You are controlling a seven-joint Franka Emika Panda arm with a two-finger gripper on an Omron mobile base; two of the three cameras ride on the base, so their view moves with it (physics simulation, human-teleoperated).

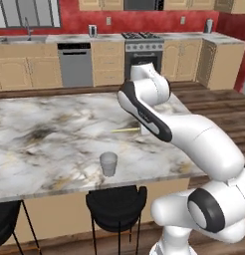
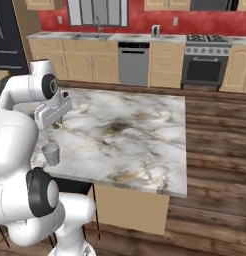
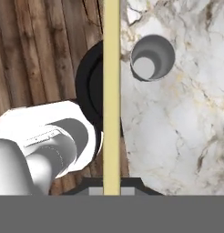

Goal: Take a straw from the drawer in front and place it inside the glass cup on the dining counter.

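My gripper [image 3: 111, 190] is shut on the straw [image 3: 111, 91], a thin pale yellow-green stick that runs straight up the hand view. The glass cup [image 3: 152, 58] stands upright just beside the straw, its open mouth facing the camera. In the left base view the straw [image 1: 125, 130] pokes out leftward from behind my forearm, above the dining counter [image 1: 45, 129] and beyond the cup [image 1: 108, 164]. From the right base view the gripper [image 2: 57, 124] hangs a little above and behind the cup [image 2: 51, 154], near the marble slab's [image 2: 135, 125] near edge. The drawer is out of view.
A black stool [image 1: 116, 201] is tucked under the counter's near edge below the cup, and another stands at the far left [image 1: 5, 219]. Cabinets, a dishwasher [image 1: 74, 63] and a stove [image 1: 143, 52] line the back wall. Wooden floor [image 2: 215, 150] lies to the counter's right.
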